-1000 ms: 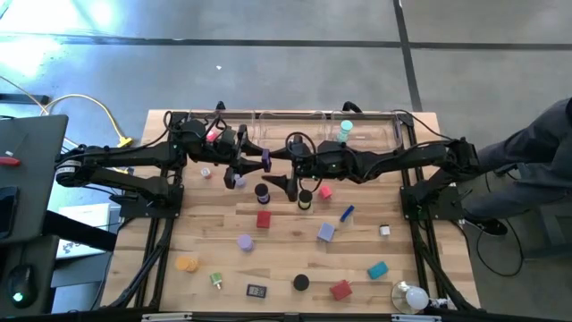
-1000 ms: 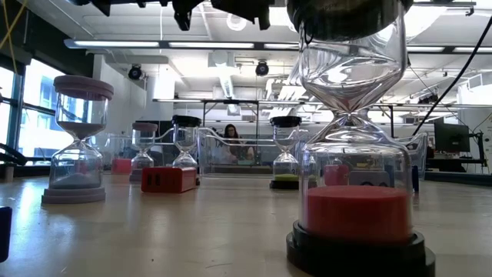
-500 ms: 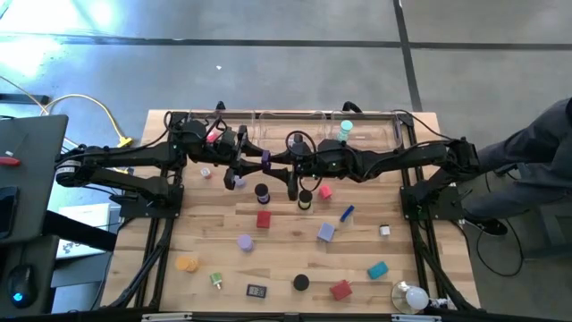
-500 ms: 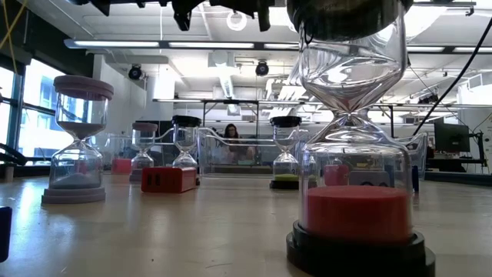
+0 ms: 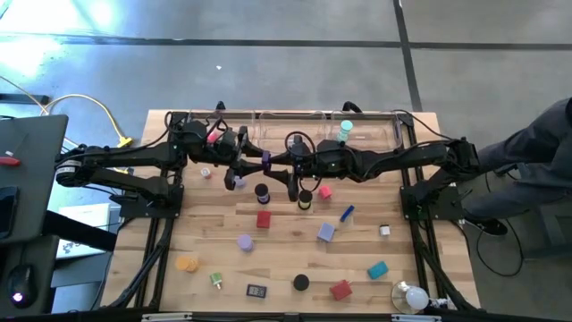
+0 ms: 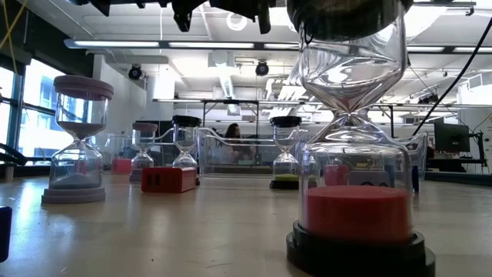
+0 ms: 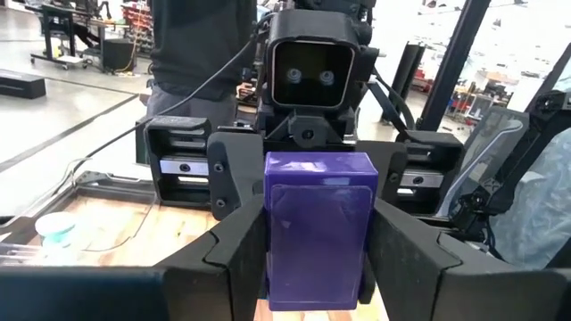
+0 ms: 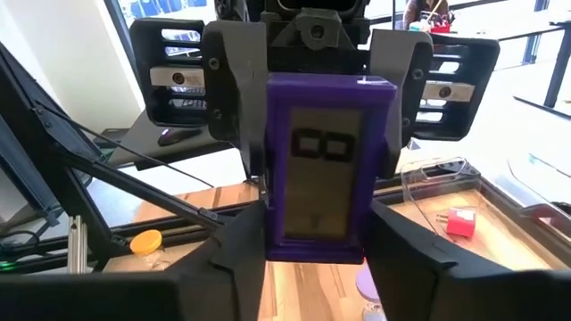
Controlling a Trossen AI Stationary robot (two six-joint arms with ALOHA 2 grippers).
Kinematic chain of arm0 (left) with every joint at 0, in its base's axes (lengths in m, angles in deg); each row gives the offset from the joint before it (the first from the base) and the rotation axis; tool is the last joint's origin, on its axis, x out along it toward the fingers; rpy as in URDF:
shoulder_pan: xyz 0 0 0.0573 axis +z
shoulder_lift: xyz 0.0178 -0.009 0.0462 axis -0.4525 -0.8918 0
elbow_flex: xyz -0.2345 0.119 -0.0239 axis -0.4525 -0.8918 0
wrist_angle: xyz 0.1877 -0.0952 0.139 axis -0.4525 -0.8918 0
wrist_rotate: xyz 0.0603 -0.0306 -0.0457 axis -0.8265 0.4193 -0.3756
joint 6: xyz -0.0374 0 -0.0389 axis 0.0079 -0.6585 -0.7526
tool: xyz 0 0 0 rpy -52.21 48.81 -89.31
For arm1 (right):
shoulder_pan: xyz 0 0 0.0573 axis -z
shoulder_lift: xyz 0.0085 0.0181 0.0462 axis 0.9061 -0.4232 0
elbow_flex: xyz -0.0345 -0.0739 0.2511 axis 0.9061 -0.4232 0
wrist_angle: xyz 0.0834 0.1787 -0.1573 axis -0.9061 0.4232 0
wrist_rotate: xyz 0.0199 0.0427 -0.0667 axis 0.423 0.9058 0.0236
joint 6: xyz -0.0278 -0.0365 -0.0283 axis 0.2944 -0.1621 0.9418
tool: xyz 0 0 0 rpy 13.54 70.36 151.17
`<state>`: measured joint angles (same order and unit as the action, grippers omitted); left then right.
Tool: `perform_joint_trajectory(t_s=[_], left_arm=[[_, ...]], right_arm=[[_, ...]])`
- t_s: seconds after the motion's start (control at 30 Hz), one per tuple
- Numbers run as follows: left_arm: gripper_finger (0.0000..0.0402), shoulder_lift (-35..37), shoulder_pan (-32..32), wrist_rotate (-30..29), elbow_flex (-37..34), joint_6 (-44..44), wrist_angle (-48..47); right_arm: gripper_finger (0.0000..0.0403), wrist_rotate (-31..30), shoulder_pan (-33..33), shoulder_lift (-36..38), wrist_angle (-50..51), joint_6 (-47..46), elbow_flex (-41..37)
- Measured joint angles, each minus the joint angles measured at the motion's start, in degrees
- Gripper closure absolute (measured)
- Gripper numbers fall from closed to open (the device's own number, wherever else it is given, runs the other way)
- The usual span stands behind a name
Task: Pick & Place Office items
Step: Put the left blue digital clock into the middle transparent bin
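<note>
And the right tool (image 8: pixel 317 259) has just snapped in from wide to narrow: it now clamps the purple timer (image 8: pixel 326 169) that the left tool (image 7: pixel 319 254) also grips, both tools nose to nose above the back middle of the worktop (image 5: pixel 286 259), just short of the clear tray (image 5: pixel 375 121). That looks like a handover under way, with the left tool's release the likely next call. Nothing else has shifted. Count on the boards: two red blocks (image 5: pixel 264 219), one pink block (image 5: pixel 325 191), one lavender block (image 5: pixel 326 233), one teal block (image 5: pixel 377 269), one blue stick (image 5: pixel 347 213), one bulb (image 5: pixel 413 297). The low view shows five hourglasses (image 6: pixel 77 138).
</note>
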<state>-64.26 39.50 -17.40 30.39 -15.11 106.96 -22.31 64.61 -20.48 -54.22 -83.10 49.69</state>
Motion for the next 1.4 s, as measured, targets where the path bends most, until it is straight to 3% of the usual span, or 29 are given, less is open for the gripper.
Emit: perform_joint_trajectory(t_s=[0.07, 0.5, 0.83, 1.03, 1.23, 1.4], left_arm=[[0.0235, 0.0, 0.0, 0.04, 0.0, 0.18, -0.08], [0.023, 0.0, 0.02, -0.02, 0.0, -3.57, -0.24], [0.0154, 0.0, 0.04, -3.16, 0.0, -4.55, -0.18], [0.0125, 0.04, 0.4, -3.11, 0.0, -4.75, -1.97], [0.0124, 0.63, 4.56, 5.88, 0.0, -5.65, -11.0], [0.0124, 1.38, 8.66, 12.14, 0.0, -7.85, -19.47]], right_arm=[[0.0268, -0.01, 0.0, 0.0, 0.28, -0.02, 0.02], [0.0268, 0.01, 0.11, 0.02, 0.99, 0.25, 0.02], [0.0268, 1.15, 0.15, 0.02, 5.68, 0.64, 0.07], [0.0268, 1.66, 0.76, 2.06, 21.61, -3.68, 1.47], [0.0268, -1.04, 4.93, 3.23, 41.93, -4.61, 7.29], [0.0268, 2.78, 11.81, 2.26, 54.43, -7.3, 15.28]])
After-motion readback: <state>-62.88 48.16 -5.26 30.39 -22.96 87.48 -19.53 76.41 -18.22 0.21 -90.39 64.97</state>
